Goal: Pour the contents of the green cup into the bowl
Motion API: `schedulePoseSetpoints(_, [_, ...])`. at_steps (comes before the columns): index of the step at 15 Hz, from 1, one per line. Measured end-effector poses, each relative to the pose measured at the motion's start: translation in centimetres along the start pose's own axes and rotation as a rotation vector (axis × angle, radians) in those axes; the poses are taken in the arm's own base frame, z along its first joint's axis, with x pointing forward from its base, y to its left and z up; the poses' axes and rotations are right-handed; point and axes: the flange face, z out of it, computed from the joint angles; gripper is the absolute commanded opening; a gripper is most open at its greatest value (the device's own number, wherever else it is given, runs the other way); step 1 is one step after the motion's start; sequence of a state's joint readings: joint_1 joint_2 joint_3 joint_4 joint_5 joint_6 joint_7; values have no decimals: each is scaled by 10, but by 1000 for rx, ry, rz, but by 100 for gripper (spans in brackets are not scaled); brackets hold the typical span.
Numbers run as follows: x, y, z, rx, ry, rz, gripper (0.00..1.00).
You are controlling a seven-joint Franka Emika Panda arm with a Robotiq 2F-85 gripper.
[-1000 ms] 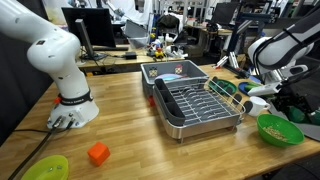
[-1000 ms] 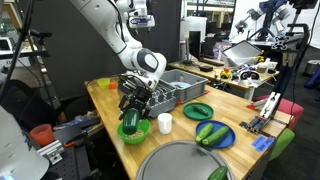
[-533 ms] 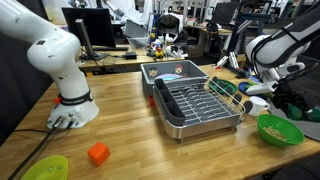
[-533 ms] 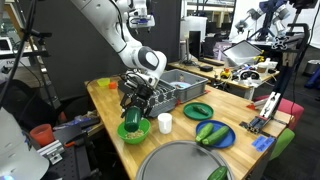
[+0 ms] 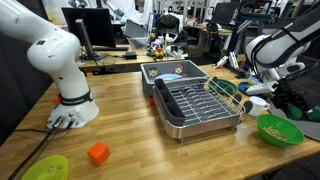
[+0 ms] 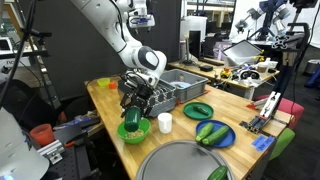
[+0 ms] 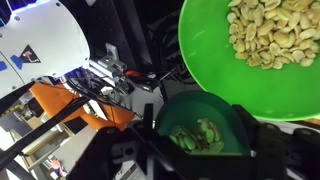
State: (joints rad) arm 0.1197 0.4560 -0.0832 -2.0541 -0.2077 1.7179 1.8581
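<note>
In the wrist view my gripper [image 7: 205, 152] is shut on the dark green cup [image 7: 205, 118], one finger on each side of it. The cup holds several pale nut-like bits. The lime-green bowl [image 7: 205, 50] lies just beyond the cup's rim, with yellowish-tan nuts [image 7: 265, 35] inside. In an exterior view the gripper [image 6: 136, 101] holds the cup [image 6: 130, 118] tilted, right beside the bowl [image 6: 144, 134] near the table's front corner. The bowl also shows in an exterior view [image 5: 263, 125]; I can make out the cup there.
A small white cup [image 6: 165, 122], a flat dark green dish [image 6: 198, 110] and a blue plate [image 6: 213, 133] stand beside the bowl. A metal dish rack [image 5: 195, 105] fills the table's middle. An orange block [image 5: 98, 153] and another green dish [image 5: 45, 168] lie near the robot base.
</note>
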Motion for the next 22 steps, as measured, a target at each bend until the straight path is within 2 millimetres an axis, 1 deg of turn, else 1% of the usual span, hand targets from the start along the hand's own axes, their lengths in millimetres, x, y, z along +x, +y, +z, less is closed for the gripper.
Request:
schedulePoseSetpoints(1, [0, 0, 0, 0, 0, 0, 52])
schedulePoseSetpoints(6, [-2, 0, 0, 3, 6, 19, 52])
schedulePoseSetpoints(10, [-12, 4, 0, 20, 60, 98, 52])
schedulePoseSetpoints(14, [-25, 9, 7, 27, 112, 167, 52])
schedulePoseSetpoints(16, [-28, 12, 9, 35, 132, 217, 52])
schedulePoseSetpoints(22, [-23, 12, 14, 50, 163, 335, 52])
